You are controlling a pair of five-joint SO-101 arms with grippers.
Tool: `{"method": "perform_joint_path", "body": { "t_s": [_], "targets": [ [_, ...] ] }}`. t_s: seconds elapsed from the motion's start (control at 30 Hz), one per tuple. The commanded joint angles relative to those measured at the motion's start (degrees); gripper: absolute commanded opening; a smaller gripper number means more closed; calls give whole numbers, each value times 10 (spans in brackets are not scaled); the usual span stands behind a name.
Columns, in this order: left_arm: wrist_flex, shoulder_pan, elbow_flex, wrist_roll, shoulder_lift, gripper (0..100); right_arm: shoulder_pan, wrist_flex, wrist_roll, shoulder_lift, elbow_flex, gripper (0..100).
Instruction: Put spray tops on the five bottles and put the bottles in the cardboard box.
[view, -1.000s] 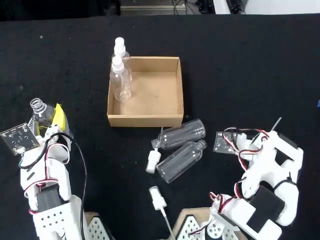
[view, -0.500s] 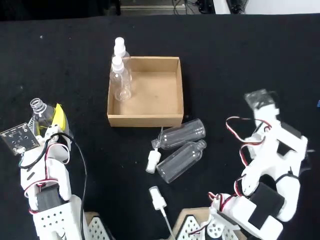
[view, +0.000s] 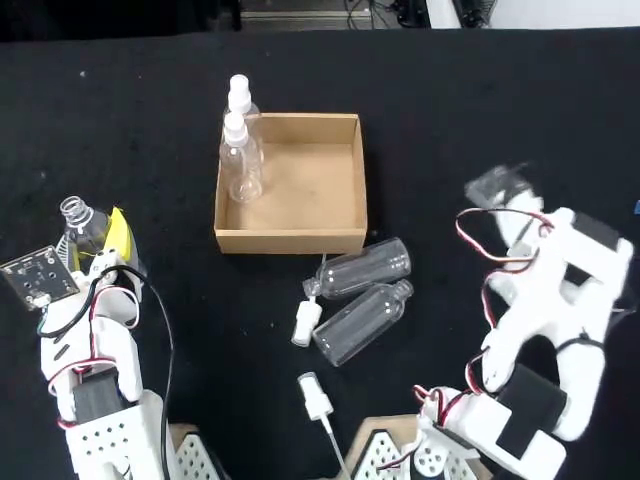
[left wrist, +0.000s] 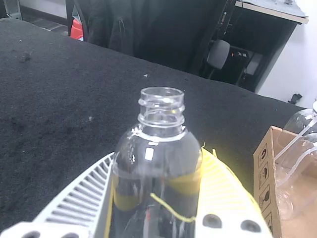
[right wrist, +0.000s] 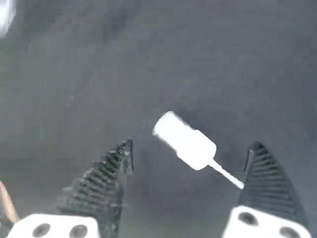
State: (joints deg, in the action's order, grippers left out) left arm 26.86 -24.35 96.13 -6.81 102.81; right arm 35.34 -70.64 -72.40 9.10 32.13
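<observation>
right gripper (right wrist: 192, 145) risen off bench (view: 480, 100) since a second ago, jaws released above loose spray top (right wrist: 184, 141). left gripper (left wrist: 158, 203) clenched on upright uncapped bottle (left wrist: 159, 148). two capped bottles (view: 240, 160) at cardboard box (view: 290, 241) far left corner; two lying bottles (view: 364, 295) just beside box.

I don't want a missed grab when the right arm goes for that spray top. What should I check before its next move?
1. The right gripper is open, jaws spread: ok.
2. The white spray top lies on the black table between those jaws in the right wrist view: ok.
3. The right gripper is low enough to close on the top: cannot tell.
4. The left gripper holds the clear plastic bottle upright, neck uncapped: ok.
5. The brown cardboard box has free floor beside its two capped bottles: ok.
</observation>
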Motion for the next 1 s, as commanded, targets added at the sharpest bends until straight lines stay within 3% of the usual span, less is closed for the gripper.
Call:
{"method": "perform_joint_path", "body": {
  "t_s": [0.0,0.07,0.23,0.53,0.67,0.8,0.97],
  "targets": [
    [-12,3,13,4,7,123,69,12,-314,-7,-15,306],
    [-12,3,13,4,7,123,90,55,-349,-15,4,304],
    [-11,4,13,4,7,123,114,142,-347,-66,25,304],
    [-11,5,13,4,7,123,109,150,-347,-133,9,296],
    [-11,5,13,4,7,123,97,150,-341,-133,10,174],
    [-11,5,13,4,7,123,62,156,-219,-133,3,5],
    [-11,5,13,4,7,123,17,157,64,-138,-49,19]
  ]
}}
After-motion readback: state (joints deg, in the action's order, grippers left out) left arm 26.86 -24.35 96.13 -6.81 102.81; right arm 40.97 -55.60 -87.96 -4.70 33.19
